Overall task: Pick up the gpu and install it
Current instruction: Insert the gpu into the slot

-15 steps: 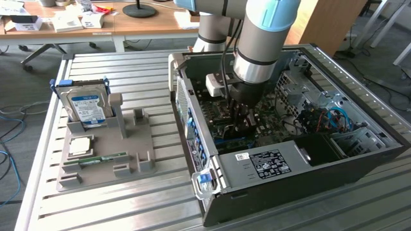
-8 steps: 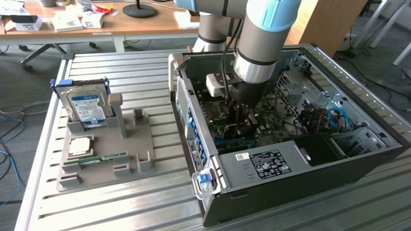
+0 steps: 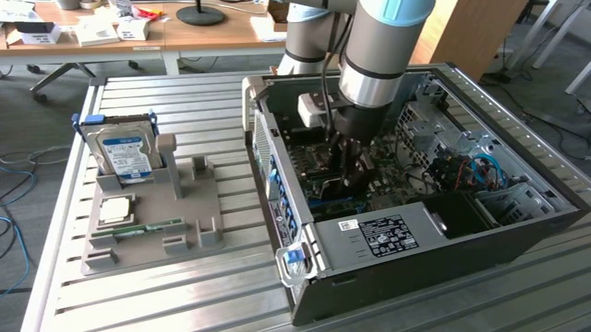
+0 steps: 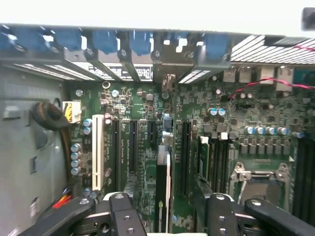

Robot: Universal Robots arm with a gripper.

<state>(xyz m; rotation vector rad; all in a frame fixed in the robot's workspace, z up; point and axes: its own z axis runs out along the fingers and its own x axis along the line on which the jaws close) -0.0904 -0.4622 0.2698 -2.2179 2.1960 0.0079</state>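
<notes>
So in the exterior view, the arm is reaching straight down into the open black desktop computer case [image 3: 443, 228], and the dark gripper [image 3: 356, 181] sits low over the green motherboard [image 3: 323, 162] inside that case. Outside the case, on the exterior view's left, a grey plastic parts holder [image 3: 152, 221] carries the silver hard drive with the blue-white label [image 3: 124, 153] and a narrow green memory stick [image 3: 138, 229].

Wrist view makes it clearer. The two black fingers [image 4: 123, 214] stand spread apart, released, with nothing pinched between them. In the gap, edge-on, stands the thin dark gpu card [image 4: 162, 189], upright in one of the long black expansion slots [image 4: 132, 147] on the case's motherboard, running toward the case's rear slot brackets [image 4: 167, 56].

My read: this is the tail end of the install, card placed in the slot and let go. Can't tell if it's pushed fully home. Any further move would call for lifting straight up without bumping the card.
</notes>
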